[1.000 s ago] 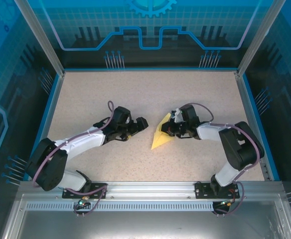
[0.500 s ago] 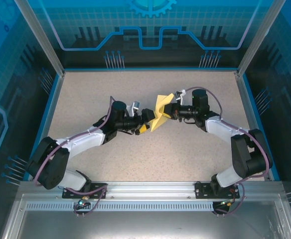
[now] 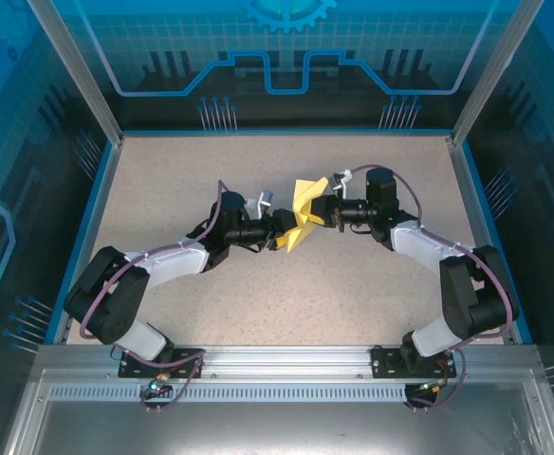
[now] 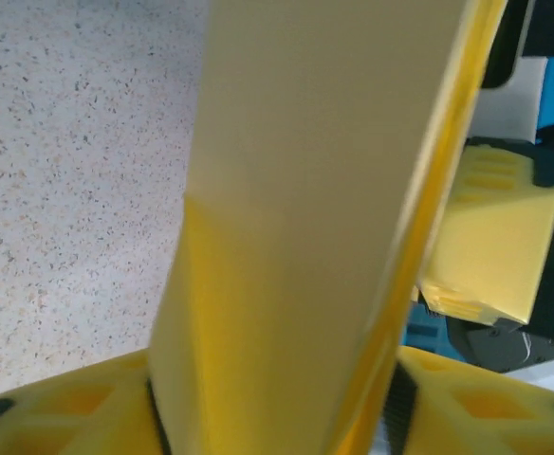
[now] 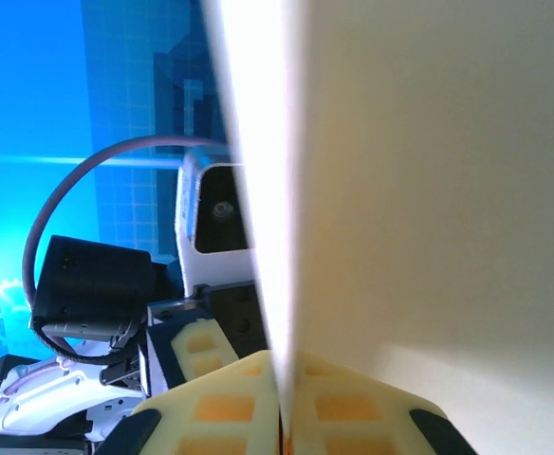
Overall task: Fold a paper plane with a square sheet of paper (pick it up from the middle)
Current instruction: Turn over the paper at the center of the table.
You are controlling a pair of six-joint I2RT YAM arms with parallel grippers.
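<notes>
The square sheet of paper (image 3: 303, 210), folded into a narrow pointed yellow shape, hangs above the table's middle. My right gripper (image 3: 323, 210) holds its upper right side. In the right wrist view its pads (image 5: 234, 408) are pressed together on the paper's edge (image 5: 429, 190). From the left, my left gripper (image 3: 285, 233) reaches the paper's lower end. Seen from the left wrist, the folded paper (image 4: 296, 190) stands between the two yellow pads of that gripper (image 4: 272, 398). Those pads are well apart and the fold keeps its width. No finished paper plane is to be seen.
The speckled tabletop (image 3: 258, 161) lies inside blue-edged transparent walls (image 3: 97, 180). An aluminium rail (image 3: 286, 365) with both arm bases runs along the near edge. Both forearms angle in toward the middle, and the right gripper's yellow pad (image 4: 486, 246) shows beyond the paper in the left wrist view.
The right gripper lifted the paper off the table and carried it back. The left gripper came up to the paper's lower end, and its jaws have narrowed around it.
</notes>
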